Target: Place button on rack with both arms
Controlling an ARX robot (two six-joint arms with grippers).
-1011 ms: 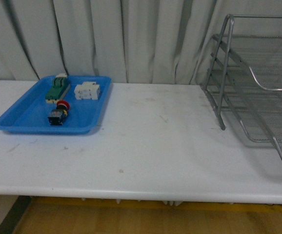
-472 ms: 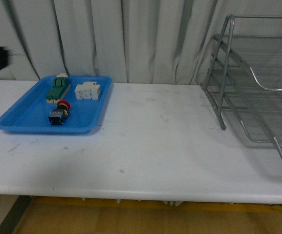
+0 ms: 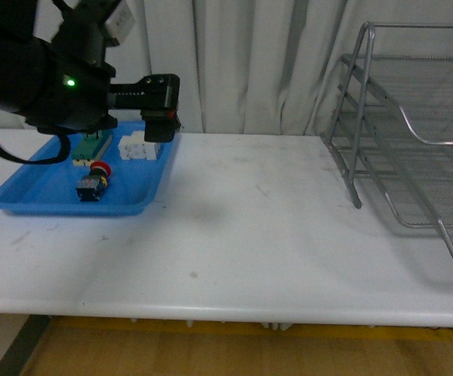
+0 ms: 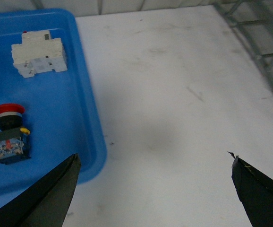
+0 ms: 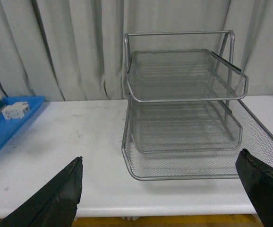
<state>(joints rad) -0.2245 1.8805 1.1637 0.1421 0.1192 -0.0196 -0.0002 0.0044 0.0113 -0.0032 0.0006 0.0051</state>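
The button (image 3: 93, 182) lies on its side in the blue tray (image 3: 23, 200), red cap towards the curtain. In the left wrist view the button (image 4: 9, 130) is left of my open, empty left gripper (image 4: 153, 189), which hovers above the bare table beside the tray's right edge. In the front view the left gripper (image 3: 161, 129) hangs over the tray's far right corner. The silver three-tier rack (image 3: 403, 133) stands at the right. My right gripper (image 5: 157, 194) is open and empty, facing the rack (image 5: 188, 109) from the table's front; it is out of the front view.
A green block (image 3: 92, 143) and a white block (image 3: 139, 146) lie at the back of the tray; the white block also shows in the left wrist view (image 4: 37, 53). A white curtain (image 3: 242, 63) hangs behind the table. The table's front edge (image 3: 226, 313) is near.
The left arm has swung into the front view from the left and now hangs above the blue tray's far right part. The button, blocks and rack have not moved.
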